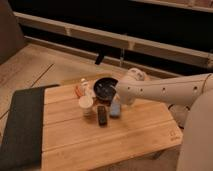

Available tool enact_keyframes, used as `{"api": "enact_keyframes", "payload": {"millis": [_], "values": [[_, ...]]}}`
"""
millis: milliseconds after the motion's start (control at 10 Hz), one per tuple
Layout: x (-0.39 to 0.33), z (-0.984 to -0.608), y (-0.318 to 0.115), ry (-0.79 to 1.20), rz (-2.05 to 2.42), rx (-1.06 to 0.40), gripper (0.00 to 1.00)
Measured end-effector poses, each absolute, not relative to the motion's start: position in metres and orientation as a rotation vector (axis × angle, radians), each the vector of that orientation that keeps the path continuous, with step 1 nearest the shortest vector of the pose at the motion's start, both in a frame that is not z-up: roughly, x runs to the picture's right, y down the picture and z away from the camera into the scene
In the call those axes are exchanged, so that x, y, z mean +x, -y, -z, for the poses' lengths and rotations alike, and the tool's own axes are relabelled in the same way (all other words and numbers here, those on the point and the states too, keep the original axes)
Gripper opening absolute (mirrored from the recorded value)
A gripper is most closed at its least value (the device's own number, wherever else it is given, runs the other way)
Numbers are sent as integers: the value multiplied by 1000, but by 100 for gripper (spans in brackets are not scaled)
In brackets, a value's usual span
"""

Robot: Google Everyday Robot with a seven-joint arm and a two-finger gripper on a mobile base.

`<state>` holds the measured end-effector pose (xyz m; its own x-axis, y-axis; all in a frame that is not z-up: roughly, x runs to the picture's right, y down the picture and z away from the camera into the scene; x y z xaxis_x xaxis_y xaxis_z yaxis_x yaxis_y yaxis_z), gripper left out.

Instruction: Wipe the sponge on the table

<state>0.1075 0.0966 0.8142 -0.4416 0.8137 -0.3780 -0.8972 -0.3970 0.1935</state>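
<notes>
The sponge (pixel 115 109), a small pale blue-grey pad, lies flat near the middle of the light-wood table (pixel 130 137). It sits just right of a dark rectangular bar (pixel 102 116). My white arm reaches in from the right, and its end with the gripper (pixel 120 100) hangs directly over the sponge's far end. The bulky wrist hides the gripper's tip, so I cannot tell whether it touches the sponge.
A black bowl (pixel 105 87) stands just behind the sponge. Left of it are a white cup (pixel 86 104), a small pale bottle (pixel 84 85) and an orange item (pixel 79 91). A dark grey mat (pixel 21 127) covers the table's left end. A railing runs behind.
</notes>
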Motion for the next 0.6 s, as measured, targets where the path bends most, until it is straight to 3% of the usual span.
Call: {"api": "enact_keyframes", "payload": {"millis": [600], "values": [[101,-846,-111,-495,-2041,-347,65]]}}
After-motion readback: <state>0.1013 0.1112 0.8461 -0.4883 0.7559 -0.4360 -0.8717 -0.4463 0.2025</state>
